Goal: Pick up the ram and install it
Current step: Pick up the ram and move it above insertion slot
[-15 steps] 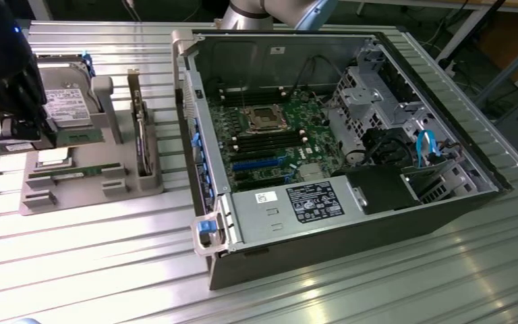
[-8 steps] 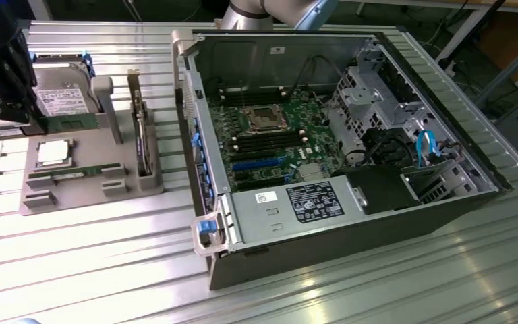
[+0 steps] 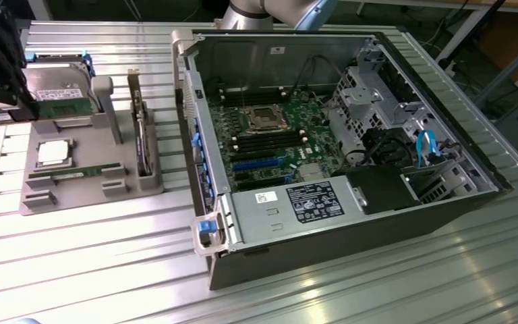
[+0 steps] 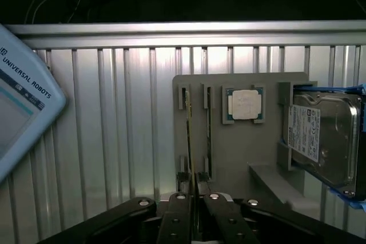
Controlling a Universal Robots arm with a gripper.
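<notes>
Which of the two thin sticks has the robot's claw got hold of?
The stick farther from the square silver chip: the gripper is shut on its middle. The other stick sits untouched beside that chip.

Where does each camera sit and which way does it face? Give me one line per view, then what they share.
Exterior view: high off the arm, looking down on the slatted table and open computer case; part of the arm and the gripper show.
Wrist view: on the wrist, looking past the gripper, shut on the ram, onto the grey holder.
Shared: gripper, ram, holder, processor, hard drive.
</notes>
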